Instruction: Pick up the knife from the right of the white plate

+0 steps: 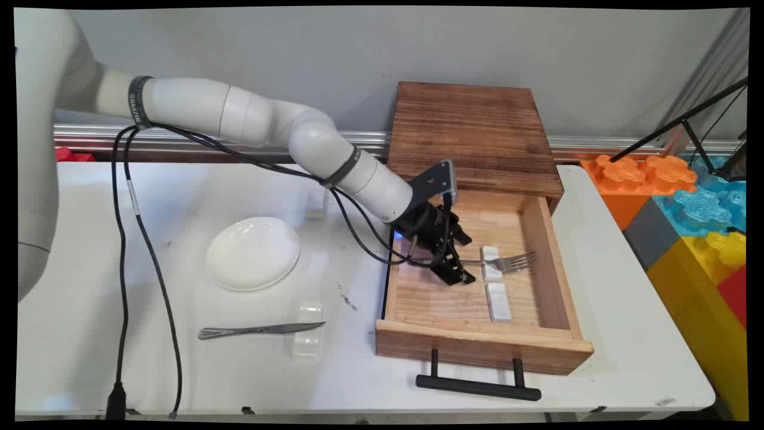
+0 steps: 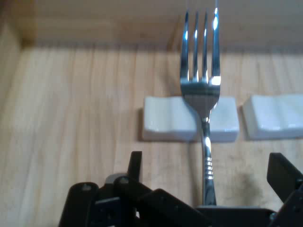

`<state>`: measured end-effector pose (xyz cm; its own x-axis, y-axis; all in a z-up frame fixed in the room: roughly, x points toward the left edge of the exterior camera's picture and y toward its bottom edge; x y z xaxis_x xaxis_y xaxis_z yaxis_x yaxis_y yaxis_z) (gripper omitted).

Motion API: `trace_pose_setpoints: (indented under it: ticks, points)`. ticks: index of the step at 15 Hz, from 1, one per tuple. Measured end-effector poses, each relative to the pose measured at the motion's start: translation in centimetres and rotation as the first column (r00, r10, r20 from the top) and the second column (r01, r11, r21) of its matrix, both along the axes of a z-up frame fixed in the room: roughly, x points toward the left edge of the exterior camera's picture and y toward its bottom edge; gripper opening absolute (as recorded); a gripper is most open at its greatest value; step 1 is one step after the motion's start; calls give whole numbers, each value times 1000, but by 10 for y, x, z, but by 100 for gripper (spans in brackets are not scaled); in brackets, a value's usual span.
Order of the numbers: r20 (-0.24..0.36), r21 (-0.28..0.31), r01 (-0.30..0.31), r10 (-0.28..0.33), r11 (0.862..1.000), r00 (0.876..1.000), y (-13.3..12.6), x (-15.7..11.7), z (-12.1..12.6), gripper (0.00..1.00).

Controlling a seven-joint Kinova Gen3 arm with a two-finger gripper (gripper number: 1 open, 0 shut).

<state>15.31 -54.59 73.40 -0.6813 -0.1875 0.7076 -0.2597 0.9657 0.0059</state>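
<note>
So the gripper point(image 1: 458, 258) is down inside the open wooden drawer point(image 1: 540, 239), sitting over the handle end of a metal fork point(image 1: 504, 261). Its fingers point(image 2: 136, 165) are spread wide, one on each side of the fork's handle, and neither looks to be touching it, so it has hold of nothing. The fork runs left to right, tines pointing at the drawer's right wall, with its neck laid across a small white rest point(image 1: 492, 263). A second white rest point(image 1: 498, 301) lies just nearer in the drawer, with nothing on it. Out on the white table point(image 1: 621, 310), left of the drawer, there's a white plate point(image 1: 253, 252), and nearer than that a knife point(image 1: 260, 329) lying across a clear rest point(image 1: 308, 329).
</note>
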Motion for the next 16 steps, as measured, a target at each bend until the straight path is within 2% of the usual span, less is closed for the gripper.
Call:
trace_pose_setpoints:
  ticks: [5, 10, 16]
  points:
    - [-11, 8, -15, 15, 1000, 1000, 4, 3, 33, 100]
    - [-9, 21, -44, 44, 999, 999, 11, 7, 76, 100]
    - [30, 37, -82, 81, 996, 996, 30, 24, 135, 100]
